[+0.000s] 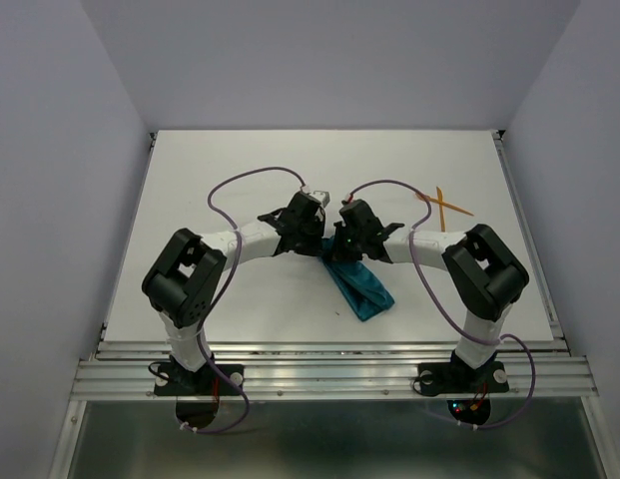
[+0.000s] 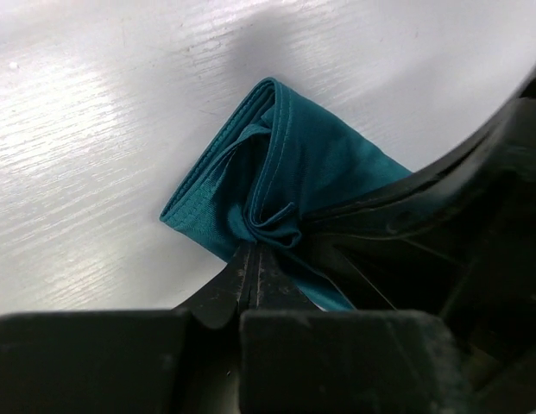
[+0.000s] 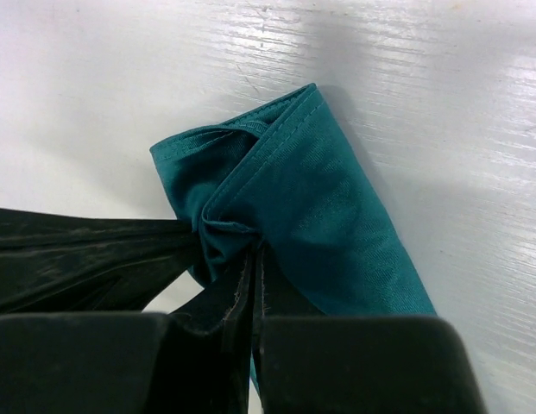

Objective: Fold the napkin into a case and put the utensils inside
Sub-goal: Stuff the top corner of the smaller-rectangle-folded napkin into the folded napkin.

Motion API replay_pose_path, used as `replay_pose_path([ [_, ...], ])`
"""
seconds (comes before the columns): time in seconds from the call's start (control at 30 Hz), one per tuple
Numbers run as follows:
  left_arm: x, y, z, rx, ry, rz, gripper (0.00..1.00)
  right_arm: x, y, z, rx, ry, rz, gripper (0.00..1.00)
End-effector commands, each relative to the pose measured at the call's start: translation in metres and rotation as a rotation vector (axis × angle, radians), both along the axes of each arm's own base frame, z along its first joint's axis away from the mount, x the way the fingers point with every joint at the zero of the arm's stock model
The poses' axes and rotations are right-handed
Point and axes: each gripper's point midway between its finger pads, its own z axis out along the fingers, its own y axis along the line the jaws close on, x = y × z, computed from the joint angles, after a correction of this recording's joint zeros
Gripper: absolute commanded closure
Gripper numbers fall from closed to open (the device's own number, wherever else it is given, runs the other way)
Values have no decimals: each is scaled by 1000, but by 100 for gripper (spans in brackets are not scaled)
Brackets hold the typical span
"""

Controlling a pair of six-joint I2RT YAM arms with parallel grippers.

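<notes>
The teal napkin lies folded into a narrow strip on the white table, running from mid-table toward the near right. Its far end is bunched where both grippers meet. My left gripper is shut on the napkin, the cloth puckered at its fingertips. Pressed close beside it, my right gripper is shut on the same end of the napkin. Two orange utensils lie crossed on the table at the far right, away from both grippers.
The white table is walled by pale panels on three sides. A metal rail runs along the near edge by the arm bases. Purple cables loop above both arms.
</notes>
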Motion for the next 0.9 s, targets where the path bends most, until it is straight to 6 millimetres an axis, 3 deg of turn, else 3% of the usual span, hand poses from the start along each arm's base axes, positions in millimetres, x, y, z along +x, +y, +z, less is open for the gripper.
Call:
replay_pose_path([
  [0.0, 7, -5, 38, -95, -65, 1, 100, 3, 8, -2, -2, -18, 24, 99],
  [0.23, 4, -3, 35, -123, -49, -5, 100, 3, 7, -9, -13, -7, 27, 99],
  [0.43, 1, -4, 24, -132, -27, -15, 100, 9, 13, 3, 3, -30, 38, 99],
  [0.6, 2, -4, 24, -130, -31, -12, 100, 9, 17, 19, 32, -47, 51, 78],
  [0.87, 4, 0, 22, -124, -31, -8, 100, 13, 15, 36, 37, -93, 45, 71],
])
